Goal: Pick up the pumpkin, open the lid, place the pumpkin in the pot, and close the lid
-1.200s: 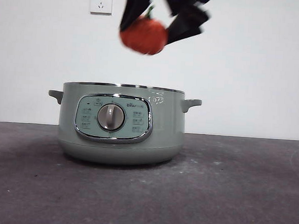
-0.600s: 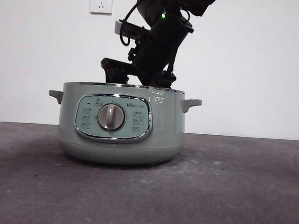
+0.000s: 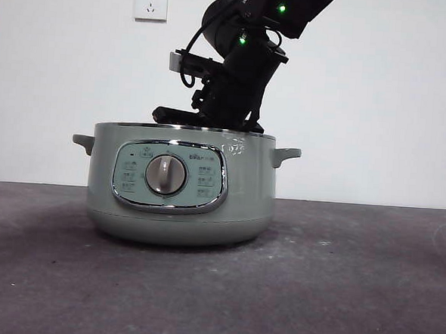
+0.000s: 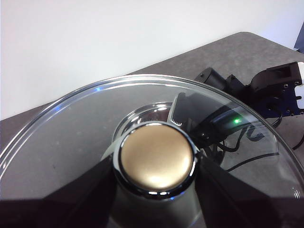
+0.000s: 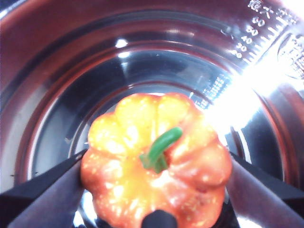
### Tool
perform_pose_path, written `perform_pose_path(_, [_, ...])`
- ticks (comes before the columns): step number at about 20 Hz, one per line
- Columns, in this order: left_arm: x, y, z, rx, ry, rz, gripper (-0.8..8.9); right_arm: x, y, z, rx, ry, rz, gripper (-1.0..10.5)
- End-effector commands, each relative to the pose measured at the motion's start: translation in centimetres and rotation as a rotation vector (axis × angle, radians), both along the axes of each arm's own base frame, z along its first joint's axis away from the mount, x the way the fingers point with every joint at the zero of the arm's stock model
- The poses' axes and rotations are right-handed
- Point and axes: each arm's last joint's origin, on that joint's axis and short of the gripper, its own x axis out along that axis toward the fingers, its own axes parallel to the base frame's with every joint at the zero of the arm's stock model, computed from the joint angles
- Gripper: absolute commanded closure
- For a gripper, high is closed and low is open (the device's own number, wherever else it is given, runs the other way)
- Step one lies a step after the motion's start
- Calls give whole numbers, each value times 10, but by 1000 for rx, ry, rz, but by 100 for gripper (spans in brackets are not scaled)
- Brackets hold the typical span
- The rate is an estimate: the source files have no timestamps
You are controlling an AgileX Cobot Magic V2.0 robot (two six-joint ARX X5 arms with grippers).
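Fingers of the right gripper [image 5: 156, 209] were clamped on the pumpkin [image 5: 156, 159] inside the pot [image 3: 180, 187], release judged due next, while the lid [image 4: 142, 142] was held by the left gripper [image 4: 154, 164].

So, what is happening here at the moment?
The right gripper has reached down into the open pot and is shut on the pumpkin, which hangs just above the shiny inner bowl. The left gripper holds the lid by its knob, away from the pot. The pumpkin is not yet released, and closing the lid is not yet done.
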Motion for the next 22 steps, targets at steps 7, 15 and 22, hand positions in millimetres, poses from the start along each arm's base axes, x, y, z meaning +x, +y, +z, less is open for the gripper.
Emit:
perform_pose_path(7, [2,-1,8,-24,-70,-5,822,-20,-23,81,32,-140,-86,348])
perform_pose_path(15, [98,-42,-24,4,38,-136,822,-137,-132,233,170,-309,-257,349])
perform_pose_path(22, [162,-81,-65,20,76,-187,822,-188,-166,256,185,-324,-256,350])
